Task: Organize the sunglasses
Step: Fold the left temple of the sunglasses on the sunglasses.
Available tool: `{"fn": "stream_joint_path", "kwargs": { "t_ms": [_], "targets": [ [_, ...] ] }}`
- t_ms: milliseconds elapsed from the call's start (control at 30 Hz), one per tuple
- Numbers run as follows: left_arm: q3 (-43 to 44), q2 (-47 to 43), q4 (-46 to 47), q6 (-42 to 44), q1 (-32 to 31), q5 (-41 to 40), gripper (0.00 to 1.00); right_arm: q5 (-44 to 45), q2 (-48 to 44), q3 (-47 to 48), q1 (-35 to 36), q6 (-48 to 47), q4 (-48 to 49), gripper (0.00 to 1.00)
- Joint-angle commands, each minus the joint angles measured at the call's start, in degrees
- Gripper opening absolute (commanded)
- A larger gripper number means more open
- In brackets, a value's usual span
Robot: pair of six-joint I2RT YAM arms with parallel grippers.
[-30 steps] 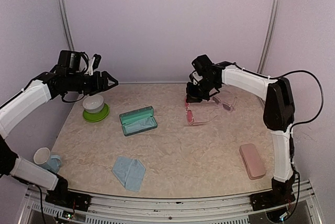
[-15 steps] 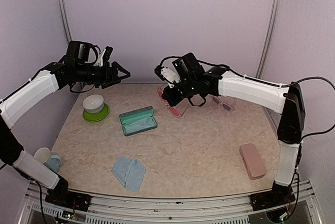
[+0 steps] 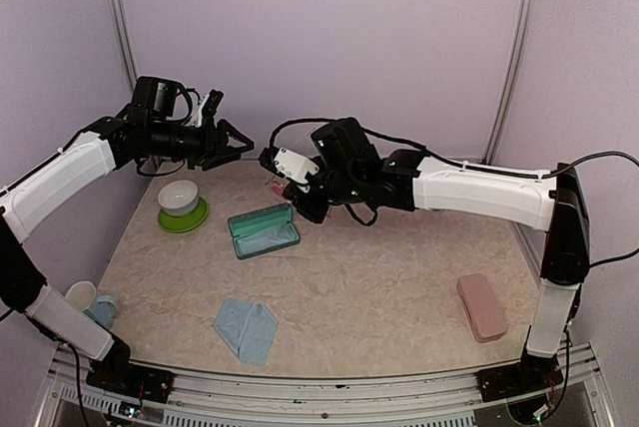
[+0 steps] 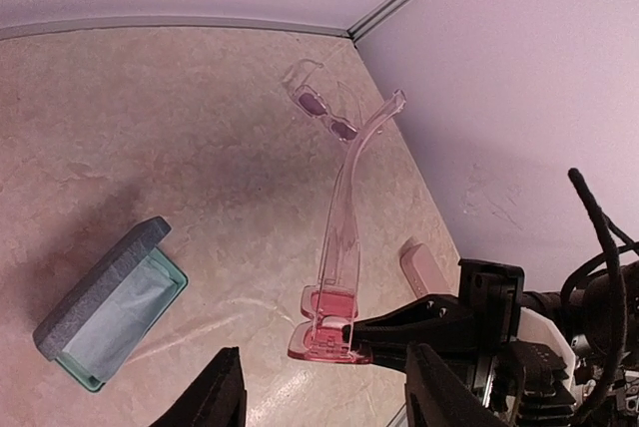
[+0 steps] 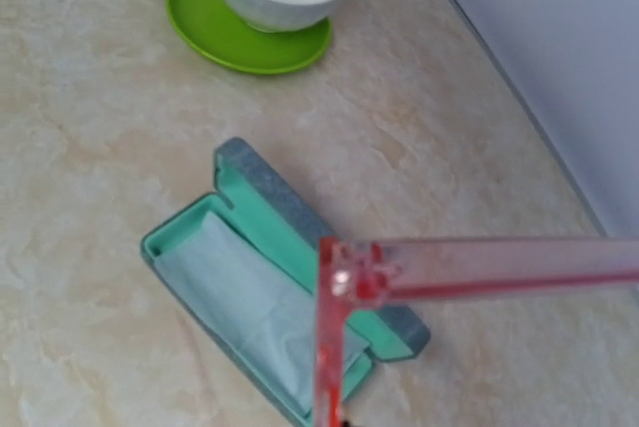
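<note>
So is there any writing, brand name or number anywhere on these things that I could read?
None can be read. The open blue-grey case, pink case, white bowl, light-blue cloth, pink-red sunglasses and clear-framed sunglasses show no lettering. The white cup is too small to tell.

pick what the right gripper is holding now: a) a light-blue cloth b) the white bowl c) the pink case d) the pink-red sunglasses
D: the right gripper is shut on the pink-red sunglasses, holding them up off the table, with the open case below them in the right wrist view.
</note>
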Motion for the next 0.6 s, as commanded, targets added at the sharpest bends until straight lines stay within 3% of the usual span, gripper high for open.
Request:
{"fn": "stream_joint_path", "kwargs": {
  "t_ms": [0, 133, 567],
  "targets": [
    [0.6, 0.48, 0.15, -0.1, -1.27, 1.98, 0.52, -1.98, -3.99, -2.47, 1.58, -3.58, 4.77, 0.0],
    [-0.2, 0.35, 0.61, 0.8, -2.13, 3.58, 0.47, -3.93, -6.09, -5.39, 2.0, -4.74, 7.25, 0.0],
    [-2.38, -0.4, 3.18, 3.97, -4.11, 9.21, 0.5, -8.3, -10.13, -11.54, 3.08, -8.25, 12.18, 0.0]
  ]
}}
